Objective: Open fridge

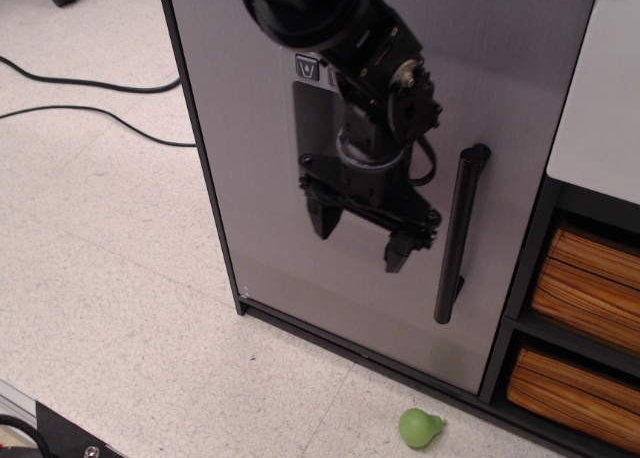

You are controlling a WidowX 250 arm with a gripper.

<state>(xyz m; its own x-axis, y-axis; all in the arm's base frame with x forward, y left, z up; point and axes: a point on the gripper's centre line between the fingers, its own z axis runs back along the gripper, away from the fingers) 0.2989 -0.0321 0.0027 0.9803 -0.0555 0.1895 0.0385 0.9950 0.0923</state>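
The fridge (255, 158) is a tall grey-doored cabinet with a black frame, and its door is closed. Its long black vertical bar handle (458, 233) sits at the door's right side. My arm covers most of the dispenser panel (310, 70); only its left button shows. My gripper (362, 236) is open and empty in front of the door. Its right finger (398, 250) is just left of the handle, apart from it.
A white-topped unit (595, 108) with wood-grain drawer fronts (585, 283) stands right of the fridge. A small green pear-shaped toy (420, 427) lies on the floor in front. Black cables (90, 98) run across the floor at the left.
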